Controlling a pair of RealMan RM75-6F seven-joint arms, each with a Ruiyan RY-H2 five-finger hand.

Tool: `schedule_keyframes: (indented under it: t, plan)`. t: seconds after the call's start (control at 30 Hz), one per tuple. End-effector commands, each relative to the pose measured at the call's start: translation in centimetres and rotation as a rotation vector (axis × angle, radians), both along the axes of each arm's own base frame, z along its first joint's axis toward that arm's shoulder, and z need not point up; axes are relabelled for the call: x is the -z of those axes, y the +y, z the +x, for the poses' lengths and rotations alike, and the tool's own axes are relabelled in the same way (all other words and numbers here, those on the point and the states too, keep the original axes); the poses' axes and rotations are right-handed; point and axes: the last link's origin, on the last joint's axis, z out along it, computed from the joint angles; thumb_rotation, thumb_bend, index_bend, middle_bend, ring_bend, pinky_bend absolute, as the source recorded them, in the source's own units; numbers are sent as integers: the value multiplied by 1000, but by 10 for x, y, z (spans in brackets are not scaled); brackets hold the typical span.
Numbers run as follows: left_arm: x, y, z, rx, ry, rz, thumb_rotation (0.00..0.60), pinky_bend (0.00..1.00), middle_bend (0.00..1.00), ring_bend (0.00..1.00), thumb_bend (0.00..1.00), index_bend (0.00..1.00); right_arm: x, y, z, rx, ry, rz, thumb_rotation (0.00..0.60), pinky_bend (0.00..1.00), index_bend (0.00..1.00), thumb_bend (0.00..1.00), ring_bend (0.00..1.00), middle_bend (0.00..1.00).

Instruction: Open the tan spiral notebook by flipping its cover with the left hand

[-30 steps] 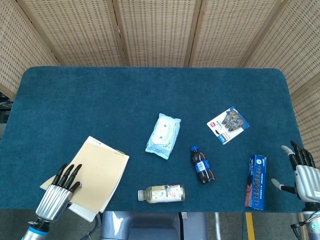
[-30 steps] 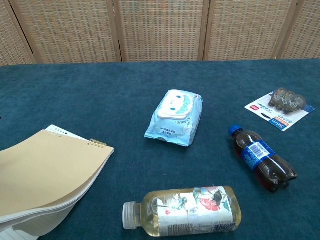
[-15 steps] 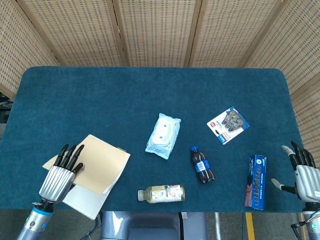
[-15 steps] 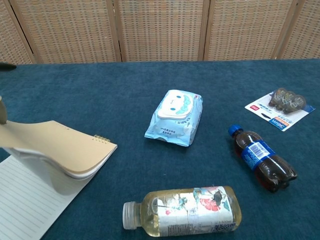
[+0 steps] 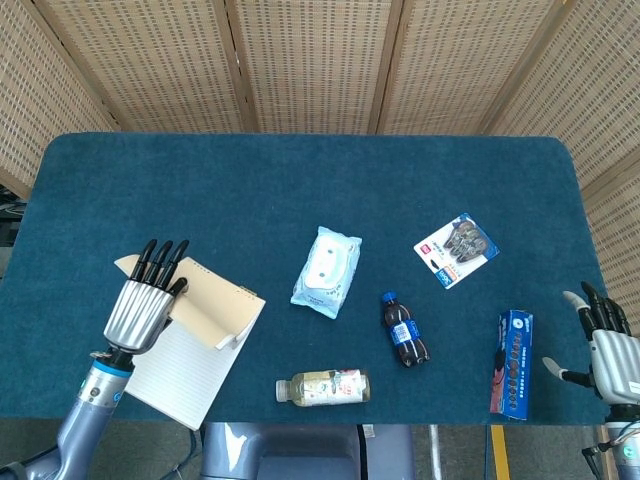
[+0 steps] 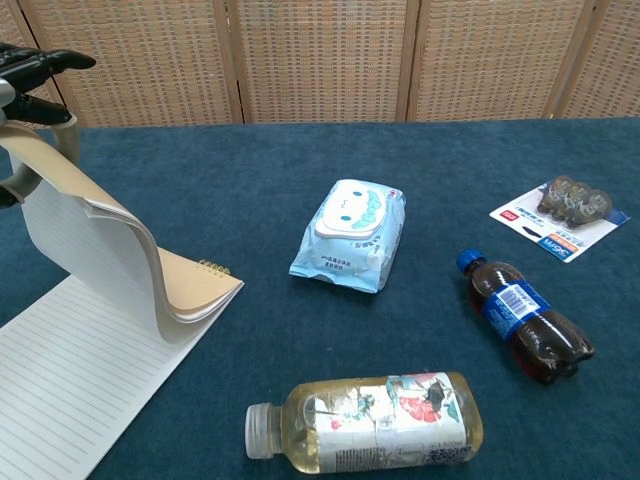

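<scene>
The tan spiral notebook (image 5: 186,352) lies at the front left of the blue table. My left hand (image 5: 144,300) grips the left edge of its tan cover (image 5: 208,312) together with a sheaf of pages. In the chest view the cover and pages (image 6: 95,232) stand raised in a tall curve, held by the left hand (image 6: 30,72) at the top left. A white lined page (image 6: 72,380) lies exposed beneath. The spiral binding (image 6: 212,267) faces the table's middle. My right hand (image 5: 608,350) rests at the front right edge with fingers spread, holding nothing.
A wet-wipes pack (image 5: 326,271) lies mid-table. A cola bottle (image 5: 404,330) and a clear tea bottle (image 5: 323,387) lie on their sides nearer the front. A blister card (image 5: 456,249) and a blue box (image 5: 513,363) are to the right. A woven screen stands behind.
The left hand has risen and swung away from the front edge, lifting the cover and pages from nearly flat to a tall curve. The lined page now shows. The right hand has not moved.
</scene>
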Motion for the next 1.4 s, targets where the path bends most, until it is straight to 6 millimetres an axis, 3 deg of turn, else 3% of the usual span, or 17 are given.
schedule_keyframes:
  t: [0.03,0.53,1.4]
  plan:
    - [5,6,2,-8,5,-2,600,0,0,0,639,840,0,0,0,1,-1,1,600,0,110,156,0,0]
    - [8,45,13,-39,-46,36,600,0,0,0,639,840,1,0,0,-1,-4,5,600,0,110,156,0,0]
    - [-5,109,35,-115,-69,98,600,0,0,0,639,840,2,-1,-1,6,-13,20,600,0,110,156,0,0]
